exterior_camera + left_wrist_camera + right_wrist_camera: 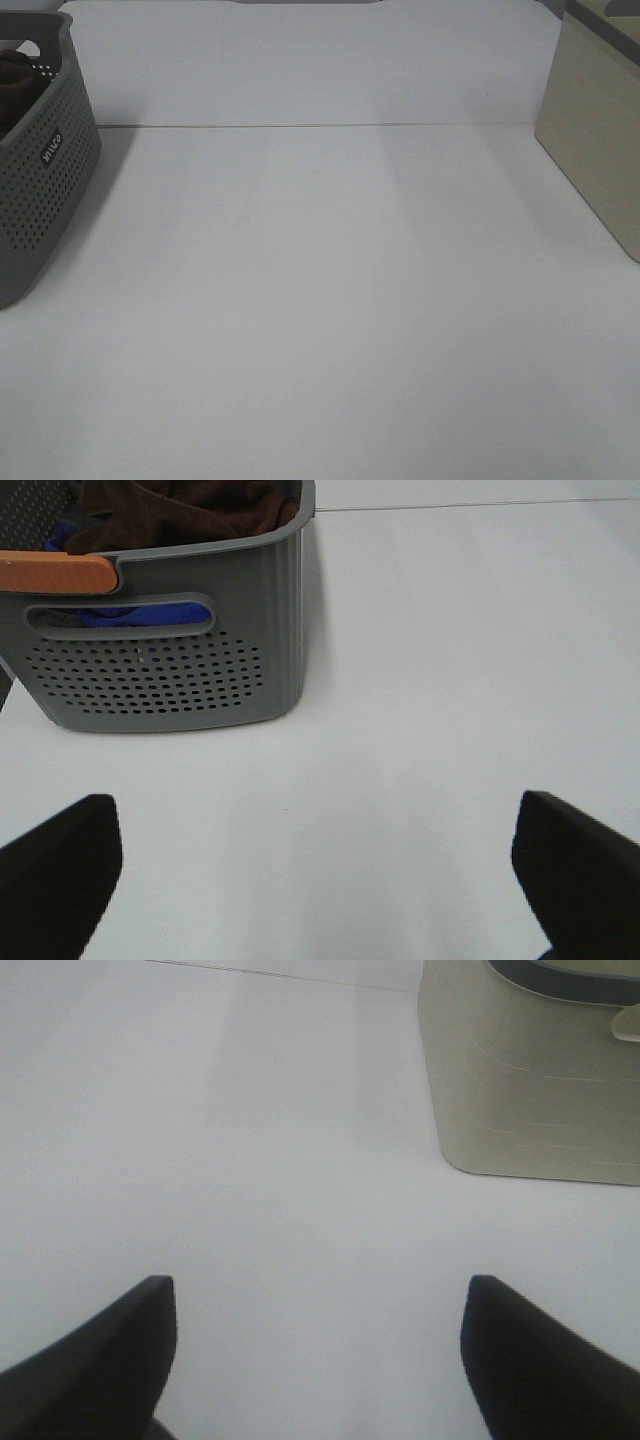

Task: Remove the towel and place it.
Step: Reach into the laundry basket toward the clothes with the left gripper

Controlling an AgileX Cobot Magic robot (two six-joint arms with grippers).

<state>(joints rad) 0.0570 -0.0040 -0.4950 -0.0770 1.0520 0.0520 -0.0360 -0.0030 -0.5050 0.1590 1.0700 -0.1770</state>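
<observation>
The dark brown towel (185,510) lies bunched inside the grey perforated basket (170,680), over some blue cloth (150,613) seen through the handle slot. In the exterior high view the basket (40,190) stands at the far left with a bit of towel (14,80) showing over its rim. My left gripper (318,865) is open above the bare table, a short way in front of the basket. My right gripper (318,1345) is open too, with nothing between its fingers, near a beige bin (530,1080). Neither arm shows in the exterior high view.
The beige bin (595,130) stands at the far right of the white table (320,300). An orange strip (55,572) sits on the basket's rim. A seam (320,126) runs across the table at the back.
</observation>
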